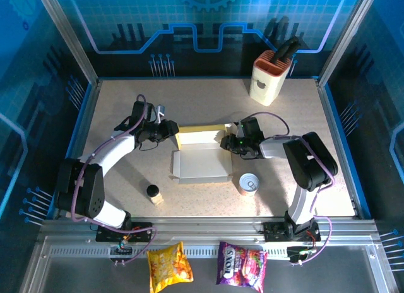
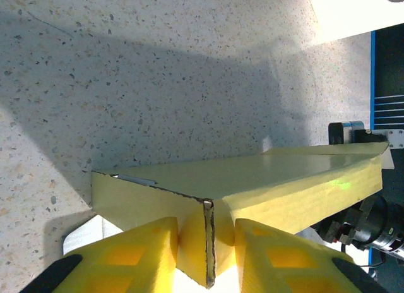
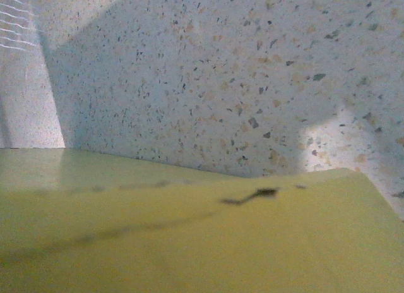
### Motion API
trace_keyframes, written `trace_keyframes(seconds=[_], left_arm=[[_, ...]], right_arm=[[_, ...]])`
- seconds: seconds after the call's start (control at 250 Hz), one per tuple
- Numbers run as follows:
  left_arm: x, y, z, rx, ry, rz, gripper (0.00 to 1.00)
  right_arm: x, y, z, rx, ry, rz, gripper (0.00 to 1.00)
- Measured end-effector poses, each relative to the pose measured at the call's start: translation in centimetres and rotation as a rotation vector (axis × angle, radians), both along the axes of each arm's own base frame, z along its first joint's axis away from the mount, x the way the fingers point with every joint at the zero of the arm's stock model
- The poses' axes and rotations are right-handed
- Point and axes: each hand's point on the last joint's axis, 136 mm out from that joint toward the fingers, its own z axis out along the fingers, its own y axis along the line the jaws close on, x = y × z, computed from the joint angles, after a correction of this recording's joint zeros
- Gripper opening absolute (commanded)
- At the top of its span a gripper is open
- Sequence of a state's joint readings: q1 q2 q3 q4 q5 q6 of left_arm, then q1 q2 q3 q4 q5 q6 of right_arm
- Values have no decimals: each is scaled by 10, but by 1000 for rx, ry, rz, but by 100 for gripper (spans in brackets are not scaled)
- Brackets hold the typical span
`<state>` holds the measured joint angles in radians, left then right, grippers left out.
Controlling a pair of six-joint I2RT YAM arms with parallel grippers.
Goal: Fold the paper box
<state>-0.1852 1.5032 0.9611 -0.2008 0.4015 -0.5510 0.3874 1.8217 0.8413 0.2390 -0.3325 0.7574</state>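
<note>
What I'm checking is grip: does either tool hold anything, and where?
Left tool pinches the box by its raised flap's left end. Right tool is at the other end; grip cannot be told.

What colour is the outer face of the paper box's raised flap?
Yellow; the paper box shows it best in the left wrist view.

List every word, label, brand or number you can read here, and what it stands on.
No text is legible enough to quote.
purple snack bag: white lettering, too small and blurred.
yellow snack bag: print unreadable.
tin can: label too small to read.
knife block: small dark mark, not legible.
paper box: no print visible.
</note>
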Motion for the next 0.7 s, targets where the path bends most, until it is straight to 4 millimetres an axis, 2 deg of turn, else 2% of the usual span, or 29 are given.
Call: trace_keyframes(seconds=[0.176, 0.515, 0.703], left_arm=[[0, 1, 0, 0, 1, 2, 31], [0, 4, -1, 3, 7, 10, 31], [0, 4, -2, 4, 11, 10, 32]], right_arm=[[-4, -3, 6, -30, -14, 21, 31], [-18, -17, 63, -108, -156, 107, 40], [-23, -26, 69, -85, -156, 152, 45]])
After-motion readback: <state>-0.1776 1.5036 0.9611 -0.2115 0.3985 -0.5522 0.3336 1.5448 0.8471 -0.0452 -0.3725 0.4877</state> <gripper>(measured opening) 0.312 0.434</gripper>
